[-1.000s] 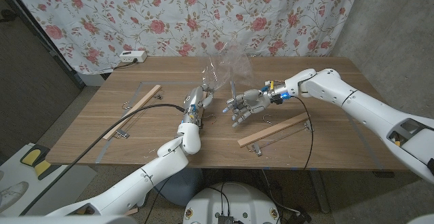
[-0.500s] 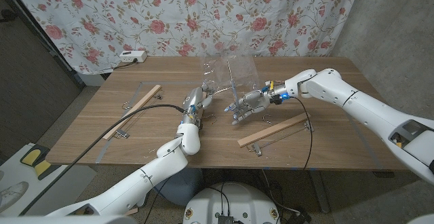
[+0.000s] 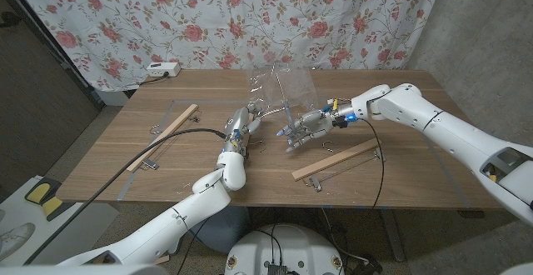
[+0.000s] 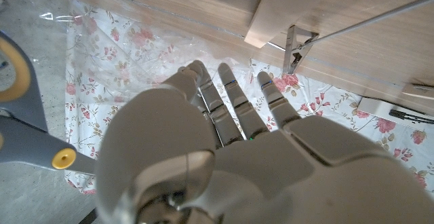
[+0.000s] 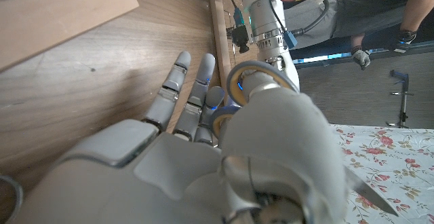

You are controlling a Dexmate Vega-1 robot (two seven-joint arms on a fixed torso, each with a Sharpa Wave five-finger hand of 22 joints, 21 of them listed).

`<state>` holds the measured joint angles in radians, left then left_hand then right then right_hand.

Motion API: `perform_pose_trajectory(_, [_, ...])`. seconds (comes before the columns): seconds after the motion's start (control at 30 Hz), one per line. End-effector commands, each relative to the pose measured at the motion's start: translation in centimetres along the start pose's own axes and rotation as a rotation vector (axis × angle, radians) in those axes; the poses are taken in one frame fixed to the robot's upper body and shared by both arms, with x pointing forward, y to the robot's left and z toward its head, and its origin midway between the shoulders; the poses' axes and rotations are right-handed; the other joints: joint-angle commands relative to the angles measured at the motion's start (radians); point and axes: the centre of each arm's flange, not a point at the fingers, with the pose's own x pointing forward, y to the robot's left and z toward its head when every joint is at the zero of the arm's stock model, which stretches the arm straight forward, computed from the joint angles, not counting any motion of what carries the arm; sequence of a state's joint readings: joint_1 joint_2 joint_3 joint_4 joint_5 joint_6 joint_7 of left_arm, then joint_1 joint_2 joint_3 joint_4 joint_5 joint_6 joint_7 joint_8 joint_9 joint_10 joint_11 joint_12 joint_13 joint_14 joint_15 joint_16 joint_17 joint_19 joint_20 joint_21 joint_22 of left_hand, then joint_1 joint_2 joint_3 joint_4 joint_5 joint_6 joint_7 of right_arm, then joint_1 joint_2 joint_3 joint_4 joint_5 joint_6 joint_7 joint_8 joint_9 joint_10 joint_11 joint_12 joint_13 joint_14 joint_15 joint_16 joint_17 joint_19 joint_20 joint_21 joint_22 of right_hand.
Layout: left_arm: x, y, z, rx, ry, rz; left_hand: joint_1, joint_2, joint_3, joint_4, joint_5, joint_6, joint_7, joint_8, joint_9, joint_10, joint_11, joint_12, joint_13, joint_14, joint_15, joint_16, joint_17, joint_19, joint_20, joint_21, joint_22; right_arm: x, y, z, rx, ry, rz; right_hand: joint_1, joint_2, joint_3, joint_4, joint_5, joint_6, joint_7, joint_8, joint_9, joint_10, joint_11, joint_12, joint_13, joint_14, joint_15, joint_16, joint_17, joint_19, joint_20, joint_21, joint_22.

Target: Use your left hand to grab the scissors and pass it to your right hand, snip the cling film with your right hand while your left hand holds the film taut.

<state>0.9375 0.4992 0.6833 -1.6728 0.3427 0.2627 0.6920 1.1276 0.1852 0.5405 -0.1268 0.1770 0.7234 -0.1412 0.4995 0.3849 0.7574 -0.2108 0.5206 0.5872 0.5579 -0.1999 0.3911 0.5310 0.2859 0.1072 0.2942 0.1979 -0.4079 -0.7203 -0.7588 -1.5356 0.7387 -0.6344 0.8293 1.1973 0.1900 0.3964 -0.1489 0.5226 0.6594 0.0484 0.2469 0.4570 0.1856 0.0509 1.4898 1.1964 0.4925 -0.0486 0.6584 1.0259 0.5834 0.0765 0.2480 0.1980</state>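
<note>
1. The cling film (image 3: 279,87) stands raised above the worktop's (image 3: 400,187) far middle.
2. The left robot hand (image 3: 244,122) grips its left lower edge.
3. The right robot hand (image 3: 301,129) holds the scissors (image 5: 237,88) at the film's near lower edge.

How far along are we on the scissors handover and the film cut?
The handover looks done: the right hand holds the scissors, fingers through the yellow-lined handles. In hand now: the left hand holds the cling film raised off the table, and the blades sit by the film's lower edge. Whether a cut has started cannot be told, so the snip appears still left.
</note>
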Motion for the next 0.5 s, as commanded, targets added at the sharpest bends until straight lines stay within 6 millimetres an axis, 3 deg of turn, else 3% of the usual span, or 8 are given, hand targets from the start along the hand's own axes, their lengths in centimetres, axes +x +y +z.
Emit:
perform_pose_trajectory(0.03, [-0.2,0.7,-0.2,0.007,0.009,0.038,0.013,0.004,0.000,0.000,-0.002,-0.003,-0.001,0.004,0.001,0.009,0.002,-0.001,0.003,0.027,-0.027,-0.006,0.004,-0.004,0.003,0.003,0.003,-0.7,-0.1,0.1,0.014,-0.014,-0.001,-0.004,-0.010,0.008,0.001,0.008,0.009,0.002,-0.003,0.003,0.141,-0.132,0.005,0.003,0.007,-0.100,-0.001,0.004,0.001,-0.005,0.005,0.002])
perform_pose_trajectory(0.5, [-1.2,1.8,-1.7,0.000,0.017,0.077,0.012,0.004,-0.001,0.001,-0.002,-0.005,0.002,0.005,0.000,0.009,0.002,-0.003,0.004,0.027,-0.027,-0.010,0.006,-0.004,0.004,0.003,0.003,-0.3,0.5,0.8,0.027,-0.013,-0.015,-0.009,-0.018,0.017,-0.002,0.010,0.016,0.006,-0.008,0.006,0.150,-0.130,-0.004,-0.005,0.017,-0.101,-0.004,0.015,0.003,0.001,0.009,0.001])
